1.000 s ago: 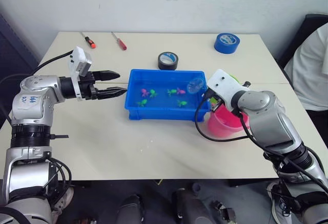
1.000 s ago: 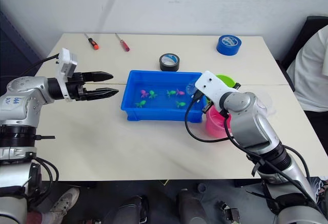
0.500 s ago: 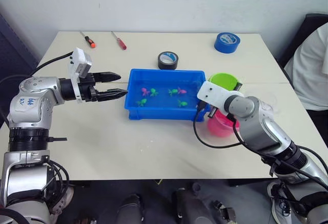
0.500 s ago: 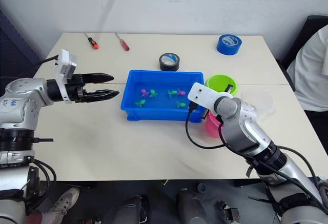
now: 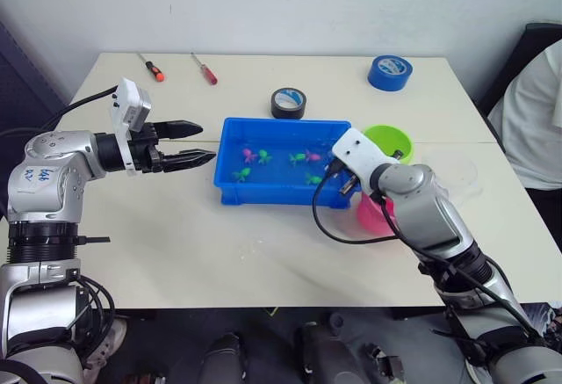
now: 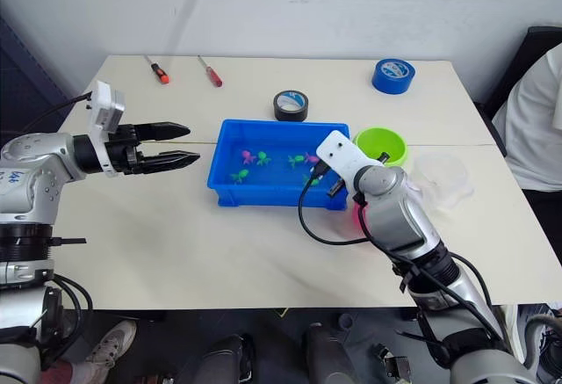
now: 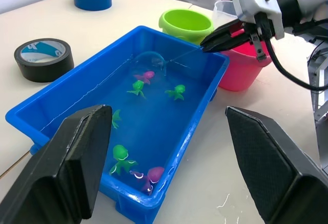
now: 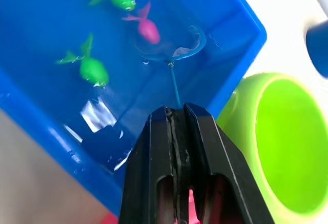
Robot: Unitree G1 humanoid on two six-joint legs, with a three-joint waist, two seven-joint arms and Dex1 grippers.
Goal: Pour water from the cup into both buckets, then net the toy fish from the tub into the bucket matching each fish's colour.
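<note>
Net (image 8: 169,47) hoop sits dipped in the tub (image 5: 230,186) at frame centre, apparently beside a pink fish (image 8: 145,27), its handle pinched by the right gripper (image 8: 175,116). Left gripper (image 5: 195,142), centre-left, waits spread wide.

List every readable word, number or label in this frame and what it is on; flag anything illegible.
Handwritten blue marks on the left arm's shoulder cover: too blurred to read.
Print on the black tape roll's inner ring: too small to read.
Blue tape roll, blue tub, green bucket, pink bucket: no text visible.
</note>
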